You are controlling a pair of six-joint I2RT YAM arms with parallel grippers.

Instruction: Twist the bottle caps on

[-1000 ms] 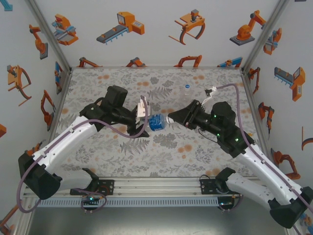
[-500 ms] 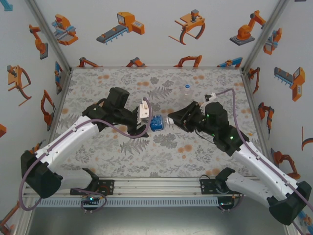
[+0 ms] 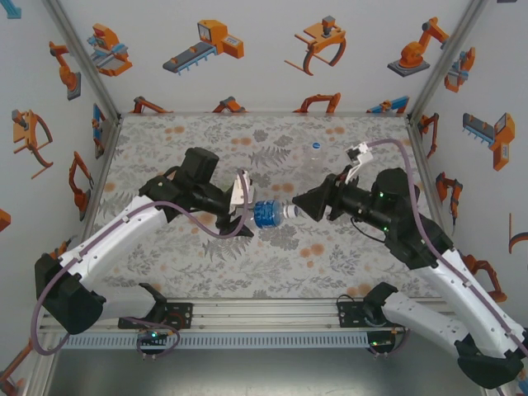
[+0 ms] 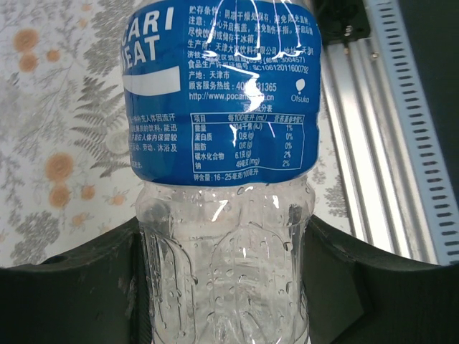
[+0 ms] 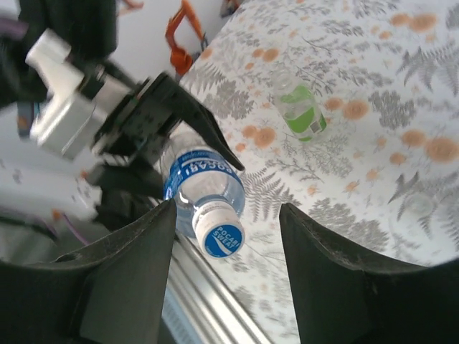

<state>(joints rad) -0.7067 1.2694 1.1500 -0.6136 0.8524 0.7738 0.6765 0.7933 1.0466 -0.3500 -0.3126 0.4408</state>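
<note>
Top external view shows the blue-label bottle (image 3: 266, 213) lying on its side in mid-air above the middle of the table (image 3: 181, 256), its neck pointing toward the right arm, with the left gripper (image 3: 246, 216) clamped on its clear lower body just as it was a second ago. What has changed is on the other side: the right gripper (image 3: 301, 204), which was closed over the neck a second ago, has let its jaws spread and has rolled its wrist back. From the right wrist camera the cap (image 5: 219, 236) sits on the bottle's neck, its printed top facing the lens, and both black fingers stand off it with a gap on either side, so nothing is held there. I judge this to be a release between turns: either the arm is resetting for another twist or the cap is already home, and the pictures do not show how tight it sits. The green-tinted bottle (image 5: 301, 111) stands upright on the table farther back, well apart from both arms; whether it carries a cap I cannot tell, so that half of the job may or may not remain.
</note>
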